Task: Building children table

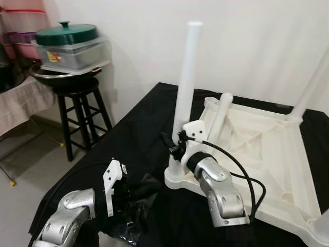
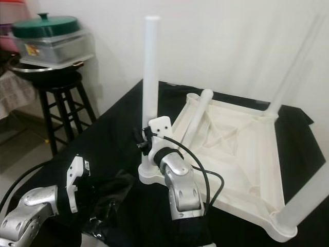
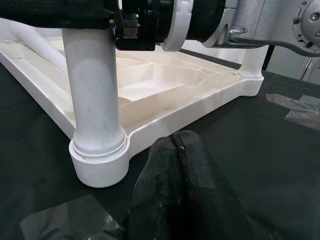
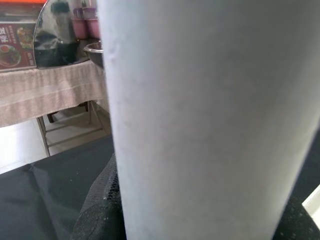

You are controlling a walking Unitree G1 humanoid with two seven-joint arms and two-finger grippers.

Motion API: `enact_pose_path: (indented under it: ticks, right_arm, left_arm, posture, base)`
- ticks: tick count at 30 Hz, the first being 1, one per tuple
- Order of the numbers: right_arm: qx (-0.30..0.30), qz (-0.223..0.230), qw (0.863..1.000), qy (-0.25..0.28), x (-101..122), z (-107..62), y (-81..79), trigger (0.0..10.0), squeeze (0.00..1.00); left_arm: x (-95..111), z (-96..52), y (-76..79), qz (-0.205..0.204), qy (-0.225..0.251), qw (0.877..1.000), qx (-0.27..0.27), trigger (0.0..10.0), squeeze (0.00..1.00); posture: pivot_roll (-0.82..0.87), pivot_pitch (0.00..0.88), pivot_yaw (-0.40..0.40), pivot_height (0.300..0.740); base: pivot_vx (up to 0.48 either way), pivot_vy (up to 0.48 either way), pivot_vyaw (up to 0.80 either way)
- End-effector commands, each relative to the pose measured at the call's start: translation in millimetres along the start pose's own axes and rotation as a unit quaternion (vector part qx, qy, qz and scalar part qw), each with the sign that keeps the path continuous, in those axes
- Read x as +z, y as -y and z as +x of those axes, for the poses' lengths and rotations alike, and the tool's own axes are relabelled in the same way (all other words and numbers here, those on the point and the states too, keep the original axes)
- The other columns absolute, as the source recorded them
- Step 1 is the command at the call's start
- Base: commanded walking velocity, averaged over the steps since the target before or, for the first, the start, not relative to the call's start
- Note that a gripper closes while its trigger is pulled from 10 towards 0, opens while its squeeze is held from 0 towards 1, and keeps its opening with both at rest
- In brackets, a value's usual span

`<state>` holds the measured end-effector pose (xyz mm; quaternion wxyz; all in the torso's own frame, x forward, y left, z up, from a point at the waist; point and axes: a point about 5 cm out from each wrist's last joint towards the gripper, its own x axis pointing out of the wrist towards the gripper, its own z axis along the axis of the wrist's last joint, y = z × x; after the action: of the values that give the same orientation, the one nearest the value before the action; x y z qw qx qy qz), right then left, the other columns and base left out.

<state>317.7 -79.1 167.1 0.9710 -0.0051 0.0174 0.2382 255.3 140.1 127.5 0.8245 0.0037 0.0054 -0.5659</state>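
— How is the upturned table [image 1: 257, 149] finished?
— Smooth, matt white plastic is seen, as on its upright leg [image 1: 185, 87].
— And the counter [image 1: 128, 134]?
— It is draped in matt black cloth; brushed silver metal is seen on the arms.

1. A white plastic table top [image 1: 257, 149] lies upside down on a black cloth [image 1: 133, 128], its ribbed underside facing up.
2. One white leg [image 1: 185, 87] stands upright in the socket at the near-left corner of the table top.
3. The right gripper [image 1: 172, 146] is at this leg, low down, just above the socket (the fingers are mostly hidden behind the wrist, so their hold is not clear).
4. A second leg [image 1: 220, 116] lies tilted inside the table top.
5. Another leg [image 1: 311, 87] rises at the far-right corner.
6. The left gripper [image 1: 141, 188] is raised above the cloth near the socket corner.
7. A black stool [image 1: 79, 110] carries containers with a green lid [image 1: 67, 33].
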Motion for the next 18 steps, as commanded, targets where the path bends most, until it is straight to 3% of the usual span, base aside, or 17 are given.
enact_pose_path:
  ticks: [1, 2, 3, 4, 5, 6, 8, 9, 11, 12, 13, 14, 15, 16, 18]
  right_arm:
    - [-0.021, 0.027, 0.997, -0.076, -32, -6.0, 11.6, 9.3, 0.0]
    - [0.013, 0.049, 0.996, -0.073, -31, -5.2, 9.5, 10.0, 1.0]
    - [0.027, 0.065, 0.995, -0.073, -28, -6.4, 5.7, 10.0, 1.0]
    - [0.08, 0.064, 0.993, -0.062, -22, -6.8, -1.4, 10.0, 1.0]
    - [0.08, 0.064, 0.993, -0.062, -22, -6.8, -1.4, 10.0, 1.0]
    - [0.136, 0.055, 0.988, -0.053, -17, -7.5, -7.4, 10.0, 1.0]
    - [0.136, 0.055, 0.988, -0.053, -17, -7.5, -7.4, 10.0, 1.0]
    - [0.171, 0.046, 0.983, -0.047, -14, -8.4, -10.7, 10.0, 1.0]
    - [0.286, -0.009, 0.957, -0.045, -11, -8.8, -4.8, 10.0, 1.0]
    - [0.286, -0.009, 0.957, -0.045, -11, -8.8, -4.8, 10.0, 1.0]
    - [0.317, -0.025, 0.947, -0.049, -9, -6.9, 3.0, 10.0, 0.79]
    - [0.317, -0.025, 0.947, -0.049, -9, -6.9, 3.0, 10.0, 0.79]
    - [0.336, -0.028, 0.94, -0.052, -6, -3.2, 13.0, 10.0, 0.0]
    - [0.349, -0.023, 0.935, -0.051, 1, 1.8, 24.6, 10.0, 0.0]
    - [0.358, -0.018, 0.932, -0.049, 6, 4.8, 32.3, 10.0, 0.0]
  left_arm:
    - [2, -2.0, -2.4, 0.009, -0.002, 1.0, 0.007, 10.0, 0.0]
    - [2, -1.4, -2.4, 0.009, -0.003, 1.0, 0.005, 10.0, 0.0]
    - [2, -0.9, -2.4, 0.009, -0.004, 1.0, 0.003, 10.0, 0.0]
    - [3, 0.0, -2.3, 0.009, -0.004, 1.0, 0.002, 10.0, 0.0]
    - [3, 0.0, -2.3, 0.009, -0.004, 1.0, 0.002, 10.0, 0.0]
    - [3, 0.7, -2.4, 0.008, -0.003, 1.0, 0.002, 10.0, 0.0]
    - [3, 0.7, -2.4, 0.008, -0.003, 1.0, 0.002, 10.0, 0.0]
    - [3, 1.2, -2.5, 0.008, -0.001, 1.0, 0.002, 10.0, 0.0]
    - [4, 3.1, -2.1, 0.009, 0.002, 1.0, 0.004, 10.0, 0.0]
    - [4, 3.1, -2.1, 0.009, 0.002, 1.0, 0.004, 10.0, 0.0]
    - [4, 4.1, -1.7, 0.009, 0.003, 1.0, 0.004, 10.0, 0.0]
    - [4, 4.1, -1.7, 0.009, 0.003, 1.0, 0.004, 10.0, 0.0]
    - [4, 5.1, -1.4, 0.009, 0.004, 1.0, 0.004, 10.0, 0.0]
    - [4, 5.8, -0.8, 0.01, 0.004, 1.0, 0.004, 10.0, 0.0]
    - [4, 6.3, -0.4, 0.01, 0.005, 1.0, 0.005, 10.0, 0.0]
  posture:
    - [-0.07, 0.0, -0.036, 0.74]
    - [-0.07, 0.0, -0.029, 0.74]
    - [-0.07, 0.0, -0.028, 0.74]
    - [-0.08, 0.0, -0.028, 0.74]
    - [-0.08, 0.0, -0.028, 0.74]
    - [-0.08, 0.0, -0.03, 0.74]
    - [-0.08, 0.0, -0.03, 0.74]
    - [-0.08, 0.0, -0.031, 0.74]
    - [-0.07, 0.0, -0.042, 0.74]
    - [-0.07, 0.0, -0.042, 0.74]
    - [-0.06, 0.0, -0.049, 0.74]
    - [-0.06, 0.0, -0.049, 0.74]
    - [-0.06, 0.0, -0.054, 0.74]
    - [-0.05, 0.0, -0.059, 0.74]
    - [-0.05, 0.0, -0.059, 0.74]
  base:
    - [0.0, 0.0, 0.0]
    - [0.0, 0.0, 0.0]
    - [0.0, 0.0, 0.0]
    - [0.0, 0.0, 0.0]
    - [0.0, 0.0, 0.0]
    - [0.0, 0.0, 0.0]
    - [0.0, 0.0, 0.0]
    - [0.0, 0.0, 0.0]
    - [0.0, 0.0, 0.0]
    - [0.0, 0.0, 0.0]
    - [0.0, 0.0, 0.0]
    - [0.0, 0.0, 0.0]
    - [0.0, 0.0, 0.0]
    - [0.0, 0.0, 0.0]
    - [0.0, 0.0, 0.0]
